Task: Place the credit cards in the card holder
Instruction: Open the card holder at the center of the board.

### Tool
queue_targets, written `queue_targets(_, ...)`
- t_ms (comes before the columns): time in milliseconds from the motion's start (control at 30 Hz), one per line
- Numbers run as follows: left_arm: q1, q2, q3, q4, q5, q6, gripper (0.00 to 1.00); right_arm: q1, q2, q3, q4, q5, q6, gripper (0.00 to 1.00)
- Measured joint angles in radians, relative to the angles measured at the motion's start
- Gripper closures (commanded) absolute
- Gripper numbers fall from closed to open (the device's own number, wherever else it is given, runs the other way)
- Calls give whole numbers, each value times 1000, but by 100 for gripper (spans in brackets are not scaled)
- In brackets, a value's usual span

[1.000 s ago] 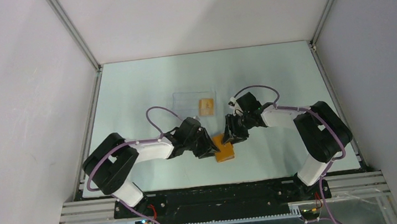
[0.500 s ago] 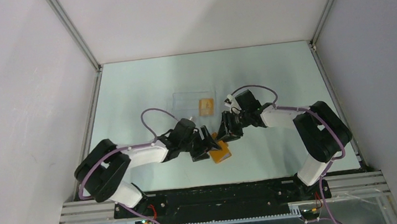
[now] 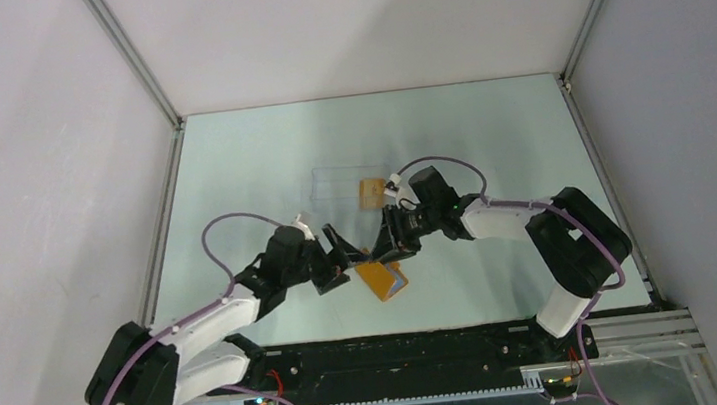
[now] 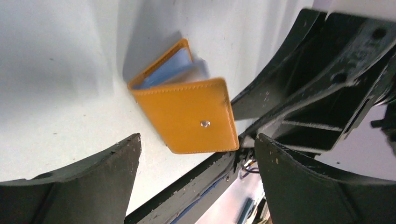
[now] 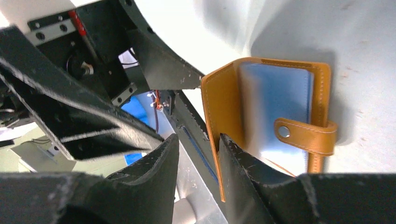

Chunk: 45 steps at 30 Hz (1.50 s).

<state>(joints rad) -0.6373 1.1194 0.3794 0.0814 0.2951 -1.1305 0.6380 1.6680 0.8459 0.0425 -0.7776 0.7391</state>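
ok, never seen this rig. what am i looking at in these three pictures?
Two robot arms are bolted at the near edge of a table. The wide picture is from a fixed camera above and behind them. The other two come from a small camera on each wrist, so each shows its own fingers up close. Toward the back of the table lies a clear plastic case with a tan card at its right end. Nearer the arms is an orange wallet, open, blue inside. The right fingers are parted around one cover of it, and it seems tilted up off the table. The left fingers stand wide open next to it, holding nothing.
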Motion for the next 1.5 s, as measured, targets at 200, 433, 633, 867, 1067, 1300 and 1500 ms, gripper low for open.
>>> queue_targets(200, 72, -92, -60, 7, 7, -18, 6, 69, 13, 0, 81, -9, 46, 57)
queue_targets(433, 78, -90, -100, -2, 20, -25, 15, 148, 66, 1, 144, -22, 76, 54)
queue_targets(633, 78, -72, -100, -30, 21, -19, 55, 211, 79, 21, 140, -8, 73, 46)
queue_targets(867, 78, -72, -77, -147, -9, 27, 99, 184, 45, 26, 105, 22, 55, 41)
queue_targets(1067, 77, -73, -59, -187, -15, 83, 100, 126, -43, 27, -2, 80, -10, 39)
queue_targets(1300, 75, -126, -57, -205, -15, 133, 100, 37, -155, 29, -184, 164, -119, 36)
queue_targets(1500, 75, -148, -57, -205, -14, 148, 100, 22, -130, 29, -269, 174, -175, 47)
